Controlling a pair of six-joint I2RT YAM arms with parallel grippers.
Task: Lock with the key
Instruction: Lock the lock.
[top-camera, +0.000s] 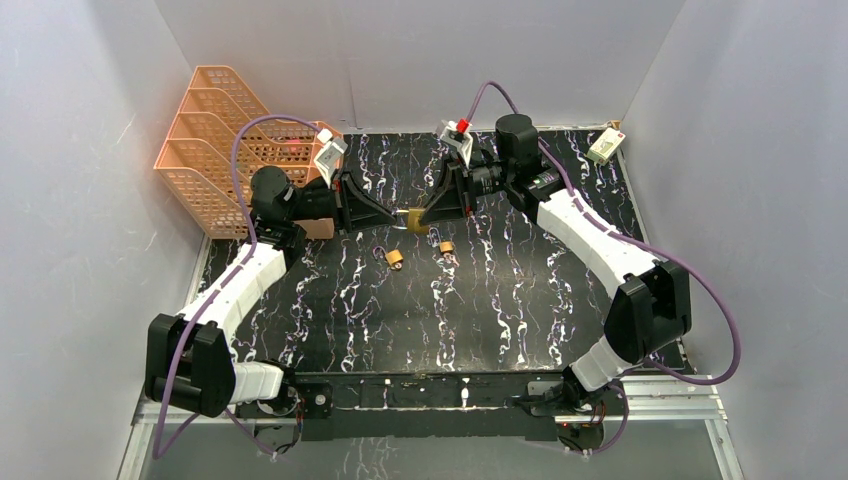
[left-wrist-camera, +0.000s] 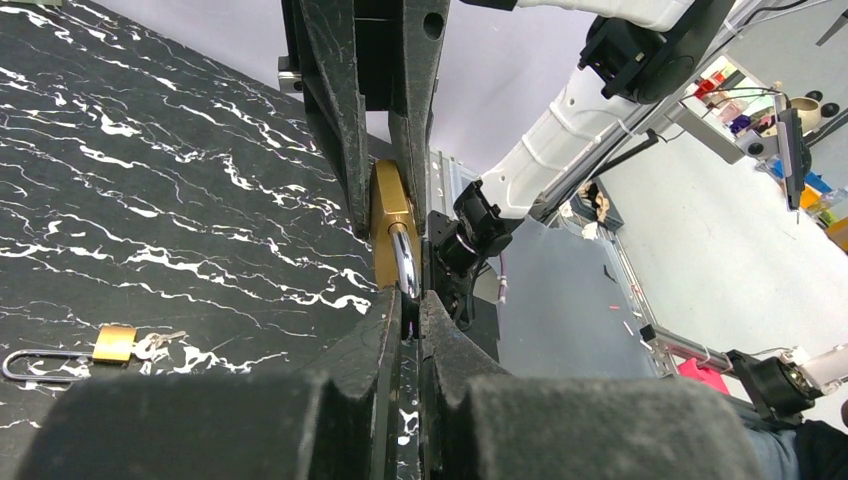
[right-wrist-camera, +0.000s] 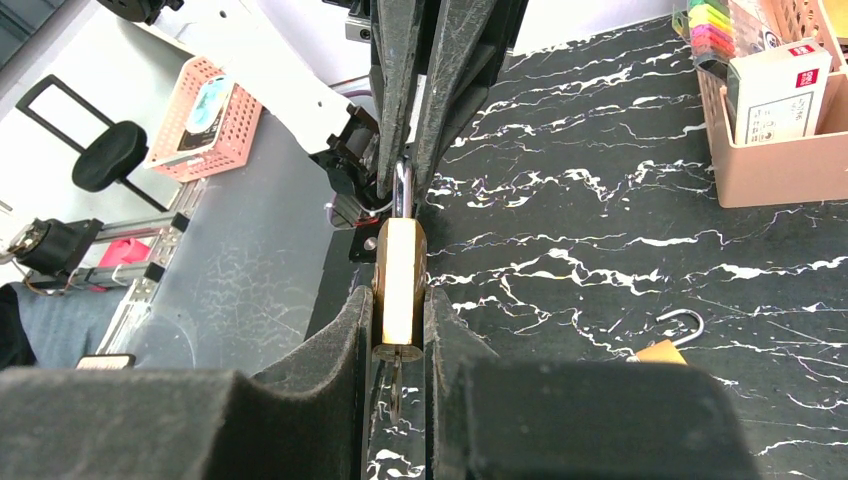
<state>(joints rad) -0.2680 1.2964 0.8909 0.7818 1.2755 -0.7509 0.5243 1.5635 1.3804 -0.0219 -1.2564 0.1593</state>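
Padlock (top-camera: 413, 221) held above the desk (top-camera: 500, 300), upper centre of top view. Left gripper (left-wrist-camera: 410, 312) clamped on shackle (left-wrist-camera: 403, 262); right gripper (right-wrist-camera: 400, 310) clamped on brass body (right-wrist-camera: 399, 270). Apparent key (right-wrist-camera: 394, 385) protrudes beneath the body.

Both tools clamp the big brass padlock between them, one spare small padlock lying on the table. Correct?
Not quite: two small padlocks lie on the table, not one, as the top external view shows. The rest holds: the left tool and the right tool both clamp the big brass padlock between them.
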